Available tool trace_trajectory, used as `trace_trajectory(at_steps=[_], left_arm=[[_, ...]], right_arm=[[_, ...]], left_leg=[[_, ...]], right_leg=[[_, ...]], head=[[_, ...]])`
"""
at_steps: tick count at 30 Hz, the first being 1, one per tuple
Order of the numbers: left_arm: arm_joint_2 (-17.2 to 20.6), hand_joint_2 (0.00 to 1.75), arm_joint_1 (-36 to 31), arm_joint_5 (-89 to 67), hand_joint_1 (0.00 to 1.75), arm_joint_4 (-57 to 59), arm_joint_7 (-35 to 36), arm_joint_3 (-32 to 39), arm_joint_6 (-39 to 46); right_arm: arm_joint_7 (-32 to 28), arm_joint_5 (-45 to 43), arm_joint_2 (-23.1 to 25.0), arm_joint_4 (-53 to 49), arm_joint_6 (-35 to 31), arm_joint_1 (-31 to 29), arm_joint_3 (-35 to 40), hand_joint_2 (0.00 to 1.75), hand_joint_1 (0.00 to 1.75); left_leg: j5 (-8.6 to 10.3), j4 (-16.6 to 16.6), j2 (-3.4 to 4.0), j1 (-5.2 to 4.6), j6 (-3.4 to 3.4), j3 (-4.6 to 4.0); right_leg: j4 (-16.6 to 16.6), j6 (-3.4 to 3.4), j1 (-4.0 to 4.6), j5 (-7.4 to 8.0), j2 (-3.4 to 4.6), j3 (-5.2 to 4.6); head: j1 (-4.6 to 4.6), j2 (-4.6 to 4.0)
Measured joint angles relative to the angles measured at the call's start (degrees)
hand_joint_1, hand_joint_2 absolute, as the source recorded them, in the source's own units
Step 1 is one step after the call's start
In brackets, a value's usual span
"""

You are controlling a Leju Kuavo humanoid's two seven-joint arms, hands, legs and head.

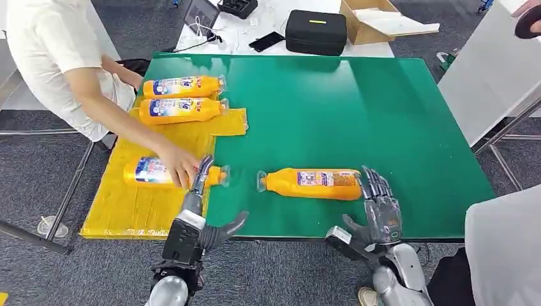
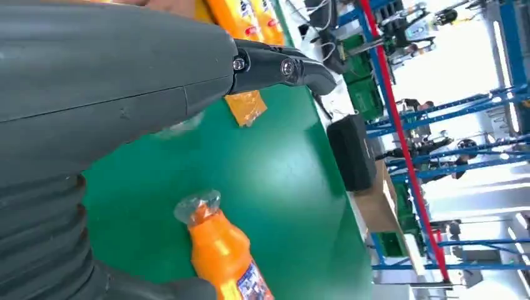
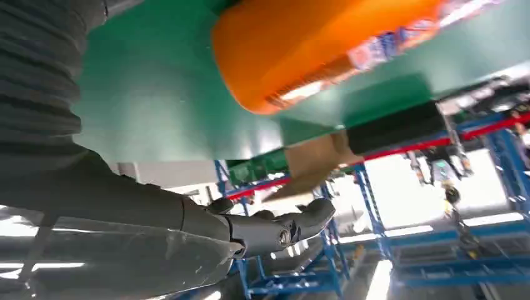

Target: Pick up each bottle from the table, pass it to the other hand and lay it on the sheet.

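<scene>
Right hand touches the orange, clear-capped bottle lying flat.

L robot hand open, fingers extended, R robot hand open, upright

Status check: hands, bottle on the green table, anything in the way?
Both hands open: left hand, right hand at the bottle base. Bottle lies on the table, ungripped. Person's hand on sheet.

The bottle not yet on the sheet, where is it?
In the head view, the bottle lies on the bare green table, right of the yellow sheet, beside the right hand.
</scene>
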Motion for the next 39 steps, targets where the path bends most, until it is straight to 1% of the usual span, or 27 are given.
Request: trace_trajectory(at_steps=[5,8,10,15,20,34,39], left_arm=[[-0.35,1.75,-0.20,3.15,0.00,0.42,0.28,-0.79,1.07],[-1.05,1.75,-0.65,3.96,0.00,0.72,-0.61,-0.79,5.76],[-1.49,1.75,-1.18,4.96,0.00,1.09,-0.74,-0.79,7.41],[-2.10,1.75,-2.77,8.28,0.00,3.02,-0.22,-2.32,5.90],[-2.43,1.75,-3.77,9.27,0.00,4.37,-0.26,-4.55,5.48],[-2.56,1.75,-5.45,9.99,0.00,6.23,-0.39,-7.65,5.33],[-2.73,1.75,-5.92,10.12,0.00,6.78,-1.07,-8.28,7.32]], right_arm=[[-0.26,0.81,-0.28,6.21,0.00,-3.45,-0.94,1.75,0.00],[-2.08,0.55,-0.30,9.97,0.00,-5.80,-1.38,1.75,0.00],[-2.65,1.09,-0.17,12.02,0.00,-7.23,-1.88,1.75,0.00],[-3.50,2.62,0.85,18.43,0.00,-11.22,-2.73,1.75,0.00],[-3.56,2.84,1.86,23.43,-0.02,-13.78,-2.69,1.75,0.00],[-3.37,4.22,4.11,27.30,-0.04,-16.96,-2.71,1.75,0.00],[-1.62,5.97,5.12,28.76,-0.04,-18.39,-2.69,1.75,0.00]], left_leg=[[0.01,0.01,0.00,-0.06,0.01,0.00],[0.01,0.01,0.01,-0.05,0.01,0.01],[0.02,0.01,0.00,-0.04,0.00,0.01],[0.02,0.01,0.02,-0.03,0.00,0.02],[0.01,0.01,0.02,-0.04,0.01,0.00],[0.02,0.01,0.01,-0.04,0.00,0.00],[0.02,0.01,0.00,-0.04,0.01,0.00]], right_leg=[[0.00,0.01,-0.01,0.01,0.00,0.00],[0.00,0.01,0.00,0.02,0.00,0.00],[0.00,0.01,0.01,0.02,0.00,0.01],[0.01,0.01,0.01,0.01,0.01,0.00],[0.01,0.01,0.00,0.01,0.01,0.00],[0.01,0.01,0.01,0.01,0.00,0.01],[0.01,0.01,0.01,0.01,0.00,0.01]], head=[[0.00,0.00],[-0.02,0.00],[-0.02,0.02],[-0.02,0.00],[0.00,0.00],[-0.02,0.00],[-0.02,0.00]])
